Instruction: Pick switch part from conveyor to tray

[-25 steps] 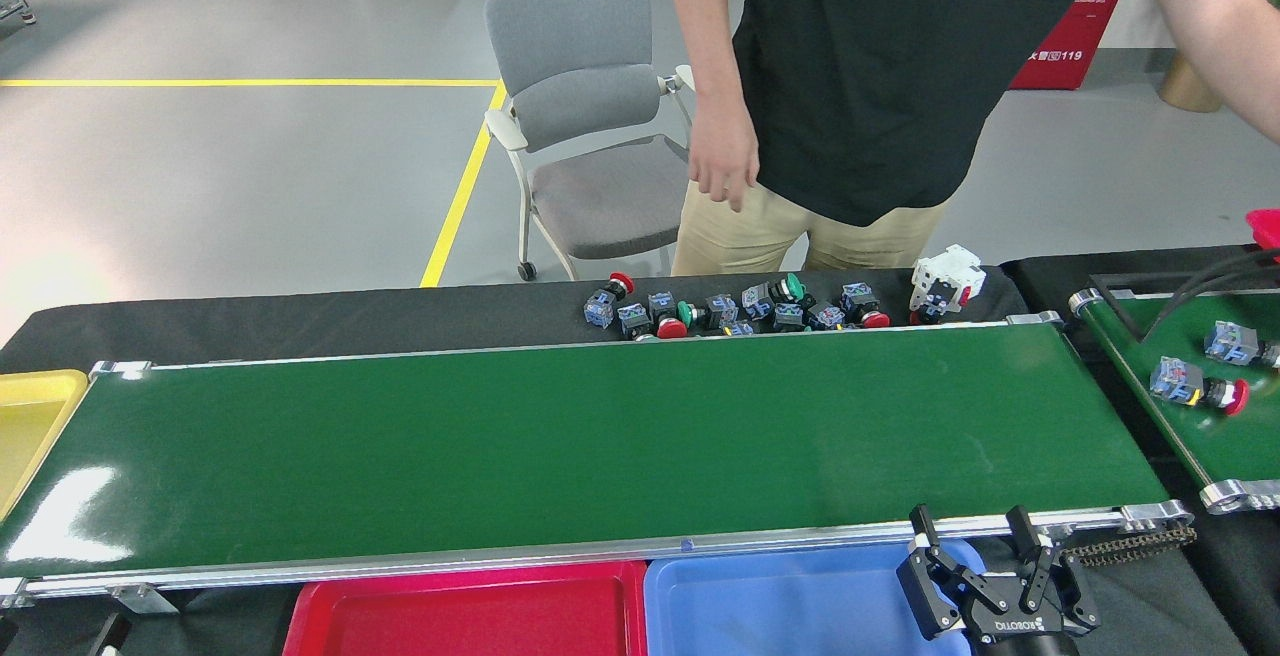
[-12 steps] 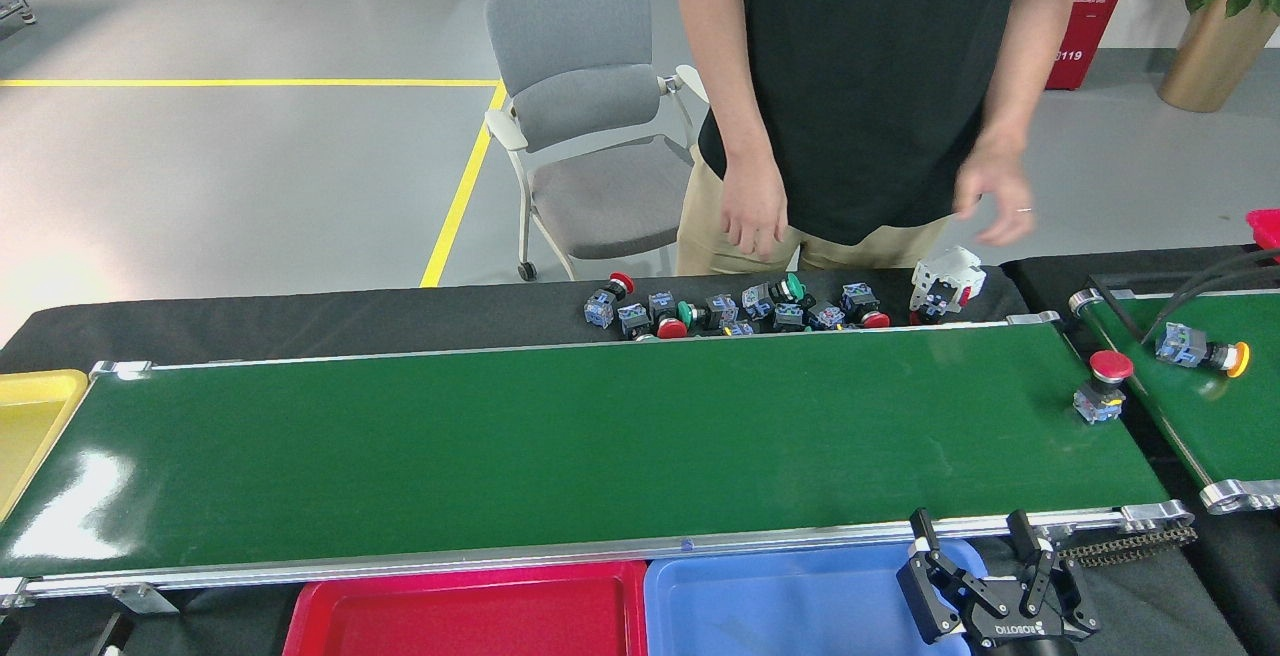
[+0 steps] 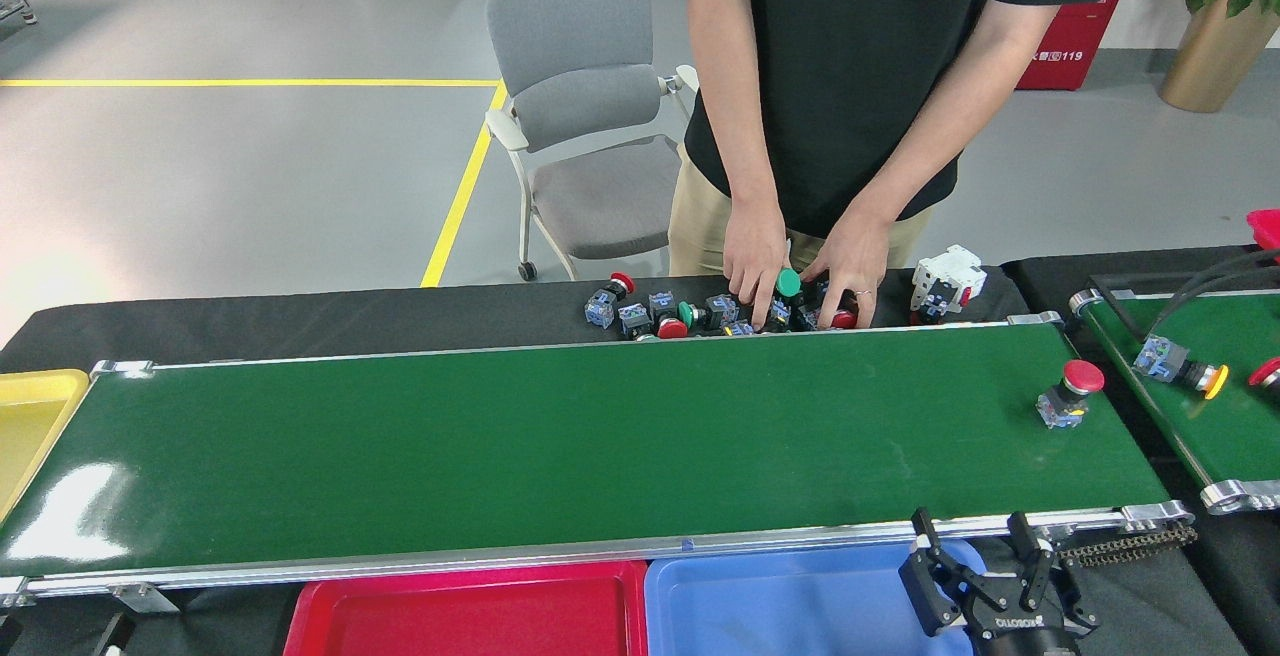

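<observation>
Riding conveyor [image 3: 560,436], red switch part [image 3: 1068,394], tool [image 3: 980,541] open

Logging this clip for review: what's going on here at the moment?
A red-capped switch part sits near the right end of the green conveyor, untouched. The robot's right gripper hangs open over the blue tray, not reaching yet. Behind the belt, a person's hands are sorting a pile of switch parts. The left gripper just shows at the bottom left corner.

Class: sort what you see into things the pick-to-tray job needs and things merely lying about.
Job:
conveyor
red-capped switch part
blue tray
red tray
right gripper

Lying about:
grey chair
white part
potted plant
</observation>
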Available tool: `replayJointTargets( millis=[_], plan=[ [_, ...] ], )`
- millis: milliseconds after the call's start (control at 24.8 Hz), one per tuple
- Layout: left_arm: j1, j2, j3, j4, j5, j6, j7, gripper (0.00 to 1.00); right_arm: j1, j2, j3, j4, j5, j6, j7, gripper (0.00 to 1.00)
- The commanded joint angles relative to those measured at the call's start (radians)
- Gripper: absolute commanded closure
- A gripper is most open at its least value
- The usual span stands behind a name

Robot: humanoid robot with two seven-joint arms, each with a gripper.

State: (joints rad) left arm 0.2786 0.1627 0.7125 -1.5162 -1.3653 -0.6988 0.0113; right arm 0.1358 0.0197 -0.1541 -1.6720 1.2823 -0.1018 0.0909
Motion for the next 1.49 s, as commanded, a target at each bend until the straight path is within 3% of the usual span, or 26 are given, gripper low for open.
replayJointTargets(
  millis=[0, 201, 564, 725, 765, 846, 926, 1047, 1289, 1450],
  plan=[
    [-0.002, 0.005, 0.002, -0.009, 0.005, 0.001, 0.007, 0.0, -0.061, -0.033, -0.008, 0.035, -0.003, 0.057, 0.021, 0.02],
    [-0.002, 0.005, 0.001, -0.007, 0.005, 0.001, 0.007, 0.0, -0.226, -0.072, -0.008, 0.239, -0.003, 0.119, 0.02, 0.02],
    [-0.006, 0.005, -0.001, -0.009, 0.005, 0.001, 0.007, 0.0, -0.426, -0.13, 0.002, 0.488, 0.0, 0.148, 0.018, 0.09],
    [-0.009, 0.003, -0.002, -0.007, 0.005, 0.001, 0.007, 0.0, -0.472, -0.13, 0.036, 0.568, 0.0, 0.146, 0.018, 0.28],
    [-0.01, 0.003, -0.004, -0.007, 0.005, 0.001, 0.007, 0.0, -0.481, -0.127, 0.051, 0.589, -0.001, 0.149, 0.018, 0.42],
    [-0.012, 0.003, -0.008, -0.007, 0.005, 0.001, 0.007, 0.0, -0.492, -0.122, 0.064, 0.598, -0.001, 0.151, 0.016, 0.51],
    [-0.012, 0.003, -0.01, -0.007, 0.005, 0.001, 0.007, 0.0, -0.492, -0.122, 0.067, 0.6, -0.008, 0.143, 0.016, 0.77],
    [-0.012, 0.005, -0.01, -0.007, 0.005, 0.001, 0.007, 0.0, -0.492, -0.124, 0.091, 0.597, -0.028, 0.14, 0.02, 0.93],
    [-0.012, 0.005, -0.008, -0.009, 0.006, 0.001, 0.007, 0.0, -0.496, -0.122, 0.099, 0.565, -0.049, 0.096, 0.023, 0.97],
    [-0.013, 0.005, -0.007, -0.009, 0.006, 0.001, 0.007, 0.0, -0.417, -0.113, 0.104, 0.364, -0.051, 0.014, 0.039, 0.97]
  ],
)
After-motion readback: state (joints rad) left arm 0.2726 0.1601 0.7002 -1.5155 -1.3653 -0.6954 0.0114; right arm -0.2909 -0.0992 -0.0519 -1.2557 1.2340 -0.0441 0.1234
